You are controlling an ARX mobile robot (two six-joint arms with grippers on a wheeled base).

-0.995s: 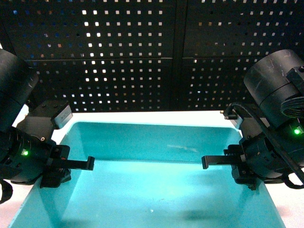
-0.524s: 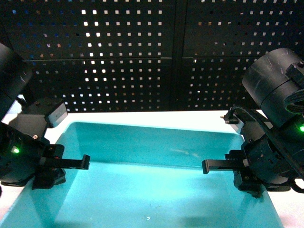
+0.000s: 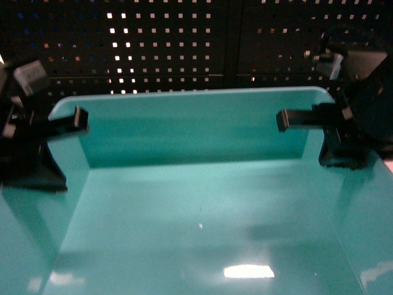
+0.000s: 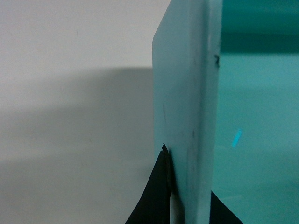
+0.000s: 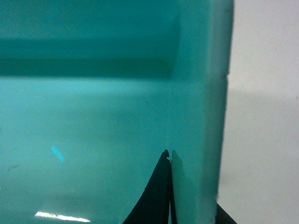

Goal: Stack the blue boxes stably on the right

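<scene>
One light turquoise blue box (image 3: 196,129) fills most of the head view, held up close to the camera with its plain inside facing me. My left gripper (image 3: 61,132) is shut on its left wall, one finger inside and one outside. My right gripper (image 3: 325,126) grips the right wall the same way. The left wrist view shows the wall (image 4: 187,112) edge-on, with the left gripper (image 4: 189,205) clamped across it. In the right wrist view the right gripper (image 5: 194,205) pinches the right wall (image 5: 205,93). No other blue box shows.
A black perforated panel (image 3: 184,43) stands behind the box. Pale tabletop shows beside the box in the left wrist view (image 4: 70,116) and the right wrist view (image 5: 266,140), with the box's shadow on it.
Both arms have risen with the box. It has come up from the table toward the camera and now covers most of the head view.
</scene>
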